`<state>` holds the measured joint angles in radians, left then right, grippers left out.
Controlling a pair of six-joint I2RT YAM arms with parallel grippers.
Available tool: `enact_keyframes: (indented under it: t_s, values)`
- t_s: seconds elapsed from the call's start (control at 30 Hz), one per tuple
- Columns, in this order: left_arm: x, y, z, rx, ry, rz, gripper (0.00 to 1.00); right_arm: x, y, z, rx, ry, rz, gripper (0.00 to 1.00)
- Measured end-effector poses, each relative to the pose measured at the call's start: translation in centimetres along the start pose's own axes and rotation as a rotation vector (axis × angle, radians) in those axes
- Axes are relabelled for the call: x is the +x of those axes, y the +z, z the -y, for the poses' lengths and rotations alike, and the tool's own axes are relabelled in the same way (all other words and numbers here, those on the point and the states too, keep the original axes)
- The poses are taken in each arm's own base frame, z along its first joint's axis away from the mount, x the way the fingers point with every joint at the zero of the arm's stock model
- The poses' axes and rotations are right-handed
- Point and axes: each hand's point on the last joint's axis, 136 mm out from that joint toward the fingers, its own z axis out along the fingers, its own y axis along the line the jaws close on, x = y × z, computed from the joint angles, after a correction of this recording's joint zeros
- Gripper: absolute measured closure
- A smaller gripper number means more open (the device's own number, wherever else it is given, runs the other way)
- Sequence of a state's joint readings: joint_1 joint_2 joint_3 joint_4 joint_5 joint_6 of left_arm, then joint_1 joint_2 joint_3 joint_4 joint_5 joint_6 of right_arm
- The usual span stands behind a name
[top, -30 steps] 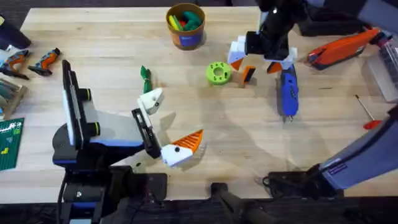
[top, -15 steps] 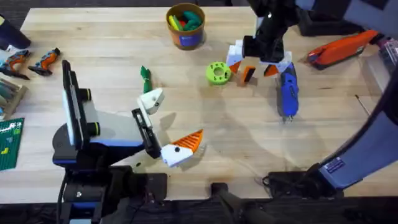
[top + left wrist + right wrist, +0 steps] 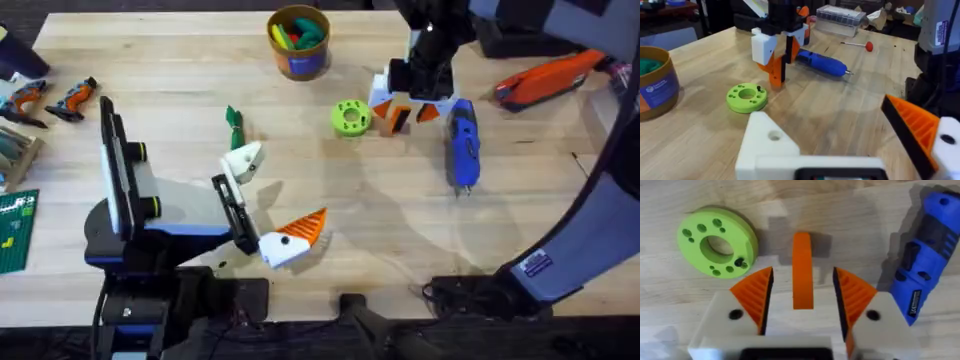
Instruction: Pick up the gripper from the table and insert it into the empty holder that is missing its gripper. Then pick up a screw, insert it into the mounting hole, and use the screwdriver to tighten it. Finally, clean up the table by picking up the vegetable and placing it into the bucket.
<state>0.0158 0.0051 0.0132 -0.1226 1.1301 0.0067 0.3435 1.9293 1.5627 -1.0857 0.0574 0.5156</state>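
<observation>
Right pincer (image 3: 404,112): lowered at the far middle of the counter (image 3: 400,220), jaws spread wide, one orange ribbed pad on each side of the gripper (image 3: 803,270), a gap showing on both sides in the right wrist view, so nothing is clamped
Gripper: small orange wedge with a black side, standing on the counter between the right pincer's fingers, just beside the green disc (image 3: 350,117)
Green disc: lime round piece with a centre hole and small holes around it, a dark screw (image 3: 739,262) sitting in one of them; flat on the counter
Screwdriver (image 3: 463,148): blue, pen-shaped, lying on the counter just right of the right pincer, its thin bit pointing toward the near edge
Left pincer (image 3: 268,200): low over the near left of the counter, spread wide and holding nothing; one finger carries an orange ribbed tip (image 3: 305,228)
Holder (image 3: 243,160): the left pincer's other finger, a bare white triangular mount with a small hole in its face, no orange tip on it
Vegetable (image 3: 234,123): small dark green toy, lying on the counter beyond the holder, apart from it
Bucket (image 3: 298,44): yellow-orange tub with a blue label band, at the far edge, coloured items inside
Red-handled tool (image 3: 588,180): thin metal shaft, near the right edge
</observation>
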Motion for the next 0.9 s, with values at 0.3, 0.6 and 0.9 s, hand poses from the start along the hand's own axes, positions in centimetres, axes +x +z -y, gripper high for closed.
enact_keyframes:
  t_s: [0.3,0.6,0.9]
  values:
    - [0.0,0.0,0.0,0.0,0.0,0.0,0.015,-0.03,-0.01,-0.02,-0.001,-0.003,0.001,0.542]
    - [0.0,0.0,0.0,0.0,0.0,0.0,0.015,-0.14,-0.01,-0.02,-0.002,-0.006,0.005,0.983]
    - [0.0,0.0,0.0,0.0,0.0,0.0,0.015,0.38,-0.57,0.29,0.003,-0.006,-0.005,0.984]
